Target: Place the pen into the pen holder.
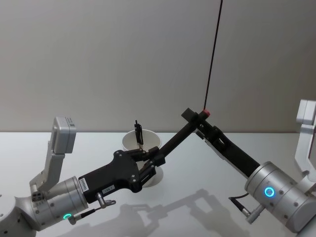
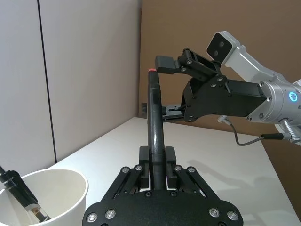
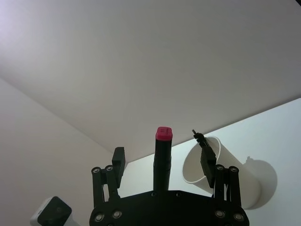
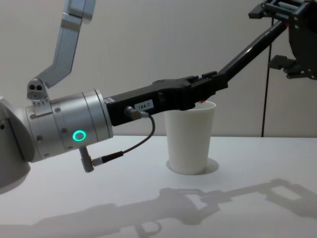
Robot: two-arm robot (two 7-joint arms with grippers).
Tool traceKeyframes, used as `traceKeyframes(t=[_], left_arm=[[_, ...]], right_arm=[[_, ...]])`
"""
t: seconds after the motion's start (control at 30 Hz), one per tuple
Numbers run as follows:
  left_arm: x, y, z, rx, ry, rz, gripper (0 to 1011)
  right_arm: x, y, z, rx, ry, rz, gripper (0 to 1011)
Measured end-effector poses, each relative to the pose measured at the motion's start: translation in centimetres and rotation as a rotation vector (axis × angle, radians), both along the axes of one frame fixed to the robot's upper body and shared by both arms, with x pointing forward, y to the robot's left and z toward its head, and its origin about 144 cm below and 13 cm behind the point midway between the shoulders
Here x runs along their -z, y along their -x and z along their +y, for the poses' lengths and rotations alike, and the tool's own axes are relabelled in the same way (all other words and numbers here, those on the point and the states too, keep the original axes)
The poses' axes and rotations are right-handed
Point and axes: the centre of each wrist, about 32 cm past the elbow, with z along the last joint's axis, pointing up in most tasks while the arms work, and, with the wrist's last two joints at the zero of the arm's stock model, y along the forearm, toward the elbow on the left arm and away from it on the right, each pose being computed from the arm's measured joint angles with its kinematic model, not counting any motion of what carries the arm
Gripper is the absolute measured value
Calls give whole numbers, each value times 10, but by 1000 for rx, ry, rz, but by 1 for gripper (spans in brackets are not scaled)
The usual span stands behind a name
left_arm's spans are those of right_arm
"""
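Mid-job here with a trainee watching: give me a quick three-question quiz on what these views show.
1. True or false: the left pincer is shut on the black pen with the red end.
2. Where is the right pincer? A) parked low, far from the pen B) open, one finger either side of the pen's red end C) shut tight around the pen's middle.
3. Fill in: the pen holder already contains a second ____.
Key: 1 true; 2 B; 3 pen, the second pen standing in the cup.
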Motion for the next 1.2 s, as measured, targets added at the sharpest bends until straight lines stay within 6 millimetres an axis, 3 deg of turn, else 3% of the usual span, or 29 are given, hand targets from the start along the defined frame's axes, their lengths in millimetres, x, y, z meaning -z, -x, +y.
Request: traceKeyframes(t=[0.37,0.53,0.7,0.8,0.93,1.2], left_arm=[[0,0,0,0,0,0,202],[0,0,0,0,0,0,202],[0,0,0,0,0,0,202],[0,0,0,0,0,0,202],[0,0,0,0,0,0,202],[0,0,0,0,0,0,201]], right_arm=[[-2,-2,4,-2,8,7,1001],[-2,-3,5,-3,9,8,925],[-3,-3,5,-3,11,10,809],[-3,-4,5,-3,11,9,675],[-3,-4,6,-3,11,10,597],[-3,-4,6,-3,12,11,312]])
